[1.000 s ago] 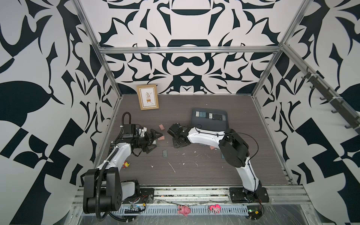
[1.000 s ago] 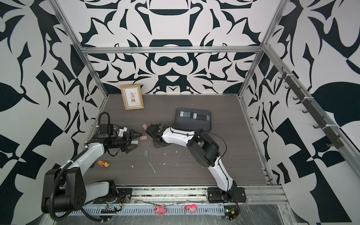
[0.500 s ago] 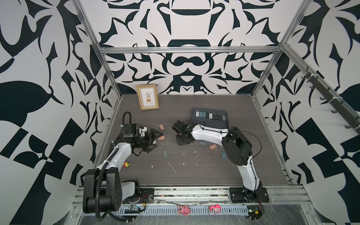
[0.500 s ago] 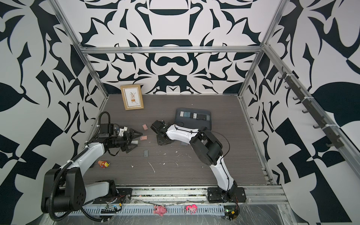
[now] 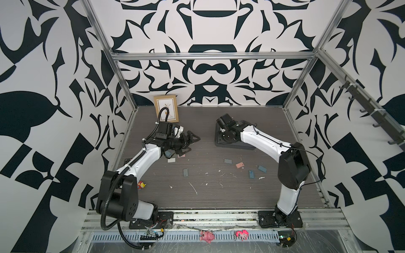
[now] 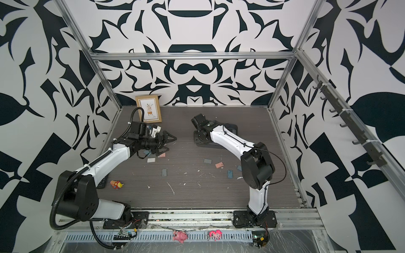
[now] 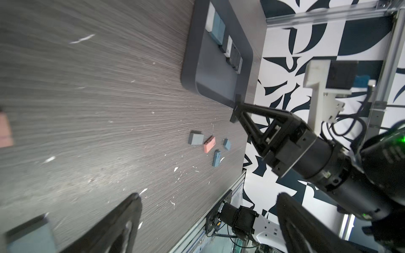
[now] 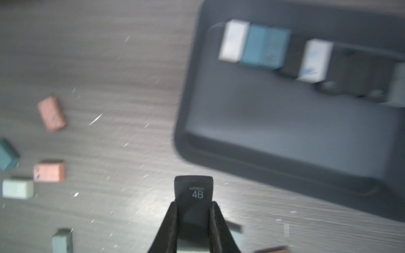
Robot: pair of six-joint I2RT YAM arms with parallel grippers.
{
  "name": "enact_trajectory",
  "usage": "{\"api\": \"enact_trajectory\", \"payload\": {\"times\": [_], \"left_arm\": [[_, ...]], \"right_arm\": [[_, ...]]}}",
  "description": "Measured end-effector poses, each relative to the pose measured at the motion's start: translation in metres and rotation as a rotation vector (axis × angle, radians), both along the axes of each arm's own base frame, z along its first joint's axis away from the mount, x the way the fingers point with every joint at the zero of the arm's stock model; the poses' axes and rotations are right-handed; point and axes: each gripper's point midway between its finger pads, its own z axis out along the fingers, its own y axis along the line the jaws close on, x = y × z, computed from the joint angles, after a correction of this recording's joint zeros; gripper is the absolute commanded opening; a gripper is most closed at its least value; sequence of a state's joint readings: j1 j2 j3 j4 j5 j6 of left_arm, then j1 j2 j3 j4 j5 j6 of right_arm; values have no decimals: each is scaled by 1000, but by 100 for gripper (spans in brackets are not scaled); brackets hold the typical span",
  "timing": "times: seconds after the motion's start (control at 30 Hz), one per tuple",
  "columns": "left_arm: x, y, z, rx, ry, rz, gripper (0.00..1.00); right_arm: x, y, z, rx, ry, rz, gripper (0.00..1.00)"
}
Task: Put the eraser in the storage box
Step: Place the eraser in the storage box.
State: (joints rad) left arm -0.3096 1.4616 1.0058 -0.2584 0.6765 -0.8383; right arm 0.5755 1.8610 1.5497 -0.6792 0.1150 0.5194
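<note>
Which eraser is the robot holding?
The black eraser marked 4B, clamped in the right gripper; the pink erasers lie loose on the table.

Matt, seemingly plastic storage box (image 8: 285,122)

Right wrist view is smeared: storage box (image 8: 285,135) runs off the frame, erasers (image 8: 263,46) in it are just white, teal and dark blobs, black eraser (image 8: 194,190) (small print above "4B" unreadable) half hidden between the fingers of the right pincer (image 8: 194,206). In both top views the right arm (image 5: 260,138) hides most of the box and that pincer. Left wrist view clips the fingers of the left pincer (image 7: 209,195) and a blurred pink eraser (image 7: 4,129).
</note>
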Motion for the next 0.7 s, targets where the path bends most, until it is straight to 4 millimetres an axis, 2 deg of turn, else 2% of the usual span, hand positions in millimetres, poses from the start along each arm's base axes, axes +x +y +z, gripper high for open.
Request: {"api": "enact_trajectory", "payload": {"times": [0.2,0.33,0.5,0.7], "left_arm": [[20,-59,22,-26,-38,-110,99],[28,-91,26,-34,-51,-165,99],[24,-111,11,-6,-48,-207,99],[20,-114,-7,24,-16,-224,99]], "right_arm": [[35,-87,-11,-48,29,-154,14],[49,-126,-26,-79,65,-218,14],[60,-139,-51,-107,114,-225,14],[62,-149,-78,-140,172,-225,15]]}}
